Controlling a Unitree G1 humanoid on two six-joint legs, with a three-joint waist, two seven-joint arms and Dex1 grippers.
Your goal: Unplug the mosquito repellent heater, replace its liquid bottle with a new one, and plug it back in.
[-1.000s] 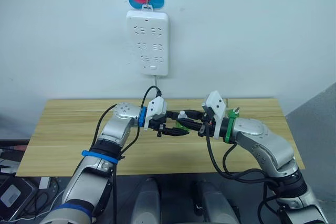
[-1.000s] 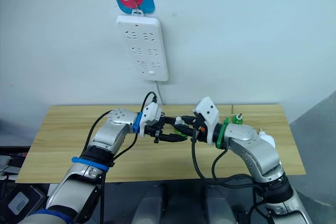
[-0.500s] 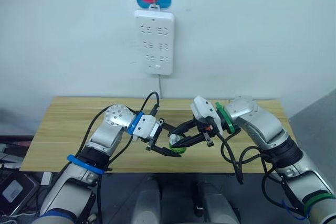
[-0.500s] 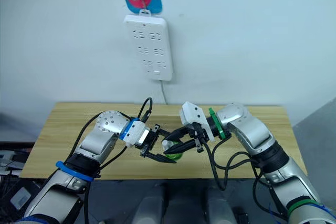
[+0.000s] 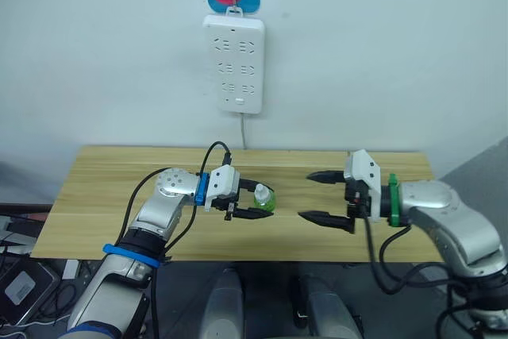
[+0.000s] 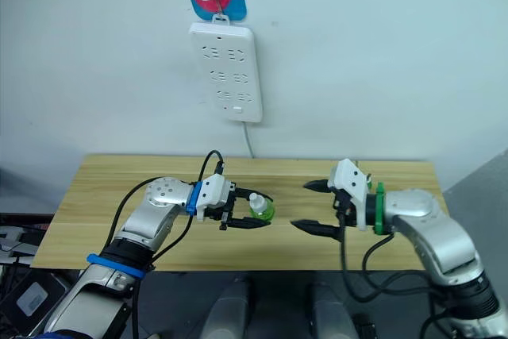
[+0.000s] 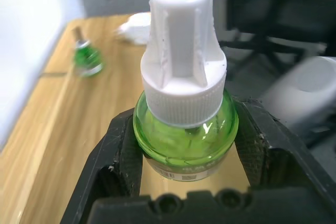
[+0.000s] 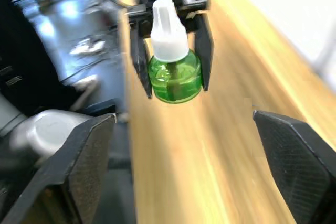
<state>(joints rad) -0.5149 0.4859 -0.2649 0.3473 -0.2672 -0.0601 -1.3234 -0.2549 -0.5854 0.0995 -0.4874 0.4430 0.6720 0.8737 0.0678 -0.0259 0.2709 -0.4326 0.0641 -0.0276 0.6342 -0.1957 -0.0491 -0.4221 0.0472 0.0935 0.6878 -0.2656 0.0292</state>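
Left hand (image 5: 252, 201) grasps a green bottle (image 5: 264, 198) mid-frame; right hand (image 5: 327, 196) gapes released, well apart, above the counter (image 5: 103, 196).

1. The new liquid bottle (image 7: 184, 135) is a round bottle of clear green liquid with a tall white ribbed cap (image 7: 181, 56). It stands upright above the wooden table, near the middle, clamped at its belly between the two black fingers of the left gripper (image 5: 255, 203).
2. A second green bottle (image 7: 84, 59), without the white cap, stands on the table at its far right side.
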